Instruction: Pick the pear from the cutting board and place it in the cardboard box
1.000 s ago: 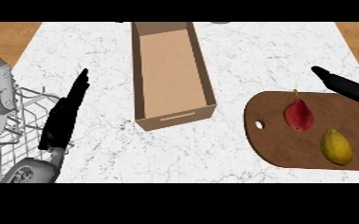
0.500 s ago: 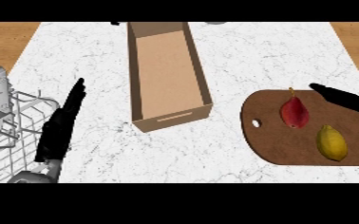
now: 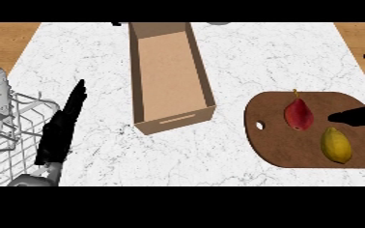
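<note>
Pear on board, worktop's right edge: likely firm, smooth, light; grasp round belly. Right hand near, closure indiscernible; left hand outstretched.

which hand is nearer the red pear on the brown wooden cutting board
Right. The right hand sits just right of the red pear; the left hand lies far left, beyond the open cardboard box.

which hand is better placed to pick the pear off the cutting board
Right. The right hand is over the cutting board, just beside the pear; the left hand is beyond the cardboard box, by the wire rack.
</note>
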### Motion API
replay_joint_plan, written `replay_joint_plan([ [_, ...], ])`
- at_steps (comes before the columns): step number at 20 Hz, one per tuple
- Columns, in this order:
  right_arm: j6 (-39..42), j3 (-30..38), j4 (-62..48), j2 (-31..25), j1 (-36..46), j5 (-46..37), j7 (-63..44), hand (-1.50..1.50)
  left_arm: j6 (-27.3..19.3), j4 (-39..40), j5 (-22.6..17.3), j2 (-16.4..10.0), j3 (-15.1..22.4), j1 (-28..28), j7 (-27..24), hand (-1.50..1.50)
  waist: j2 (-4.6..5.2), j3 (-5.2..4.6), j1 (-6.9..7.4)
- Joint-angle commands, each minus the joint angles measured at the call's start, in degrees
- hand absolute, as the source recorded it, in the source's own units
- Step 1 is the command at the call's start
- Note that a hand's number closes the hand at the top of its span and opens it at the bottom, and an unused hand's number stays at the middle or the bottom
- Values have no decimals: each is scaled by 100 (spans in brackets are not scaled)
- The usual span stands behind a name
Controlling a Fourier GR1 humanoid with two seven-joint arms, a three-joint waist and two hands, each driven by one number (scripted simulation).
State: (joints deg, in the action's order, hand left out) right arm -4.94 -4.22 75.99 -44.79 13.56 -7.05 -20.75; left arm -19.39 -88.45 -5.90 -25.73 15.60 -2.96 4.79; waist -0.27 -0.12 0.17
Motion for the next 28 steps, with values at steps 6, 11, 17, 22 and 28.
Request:
replay_joint_plan([
  [6,1783,-644,735,-58,669,379,-2255,-150,16,-21,102,-13,-174,281,-34,0,17,6,38],
  [11,1840,-546,970,302,781,80,-2977,-150,226,503,226,188,-405,-15,-195,0,26,8,-16],
  [17,1667,-697,611,804,601,-677,-2869,-150,422,304,324,255,-495,22,-18,0,27,11,-1],
  [22,1799,-585,247,1181,787,-985,-2919,-150,325,-46,587,502,-456,213,162,0,27,12,17],
  [28,1703,-502,733,1491,312,-1248,-2930,-150,809,-145,487,256,-870,557,-148,0,20,10,2],
])
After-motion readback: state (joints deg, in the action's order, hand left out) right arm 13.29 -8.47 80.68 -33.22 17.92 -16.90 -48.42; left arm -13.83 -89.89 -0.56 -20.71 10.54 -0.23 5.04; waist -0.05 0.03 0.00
